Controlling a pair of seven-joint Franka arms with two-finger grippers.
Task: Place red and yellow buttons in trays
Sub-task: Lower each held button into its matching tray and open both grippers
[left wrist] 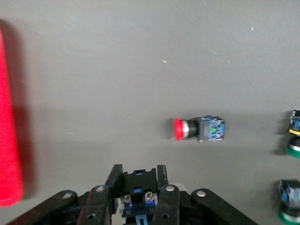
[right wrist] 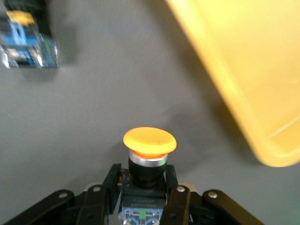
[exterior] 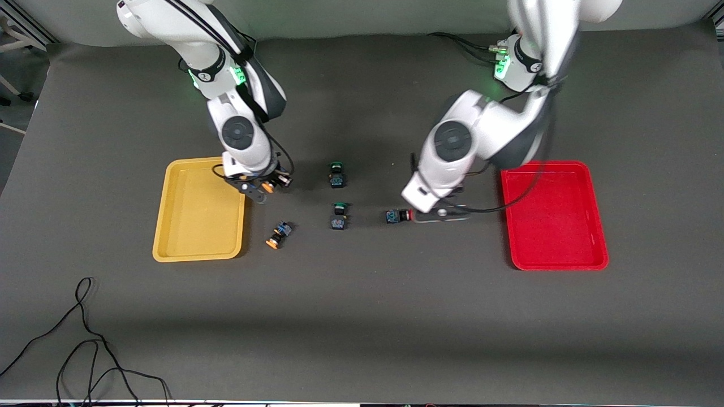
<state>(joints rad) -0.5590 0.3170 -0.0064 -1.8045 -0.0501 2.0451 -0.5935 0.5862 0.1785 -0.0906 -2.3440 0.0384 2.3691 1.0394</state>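
Front view: the right gripper (exterior: pixel 261 189) is over the table just beside the yellow tray (exterior: pixel 169 226), clamped on a yellow button (exterior: pixel 268 186). A 2nd yellow button (exterior: pixel 278 234) lies nearer the camera. The left gripper (exterior: pixel 438 213) is raised between a lying red button (exterior: pixel 397 216) and the red tray (exterior: pixel 557 263). 2 green switches (exterior: pixel 337 175) lie mid-table.

Left wrist view: the left gripper (left wrist: pixel 139 180) is closed on a black-and-blue button body (left wrist: pixel 138 187); its cap is hidden. The red button (left wrist: pixel 199 129) lies apart.

Right wrist view: the right gripper (right wrist: pixel 143 180) is pinching the yellow button (right wrist: pixel 149 143), cap outward
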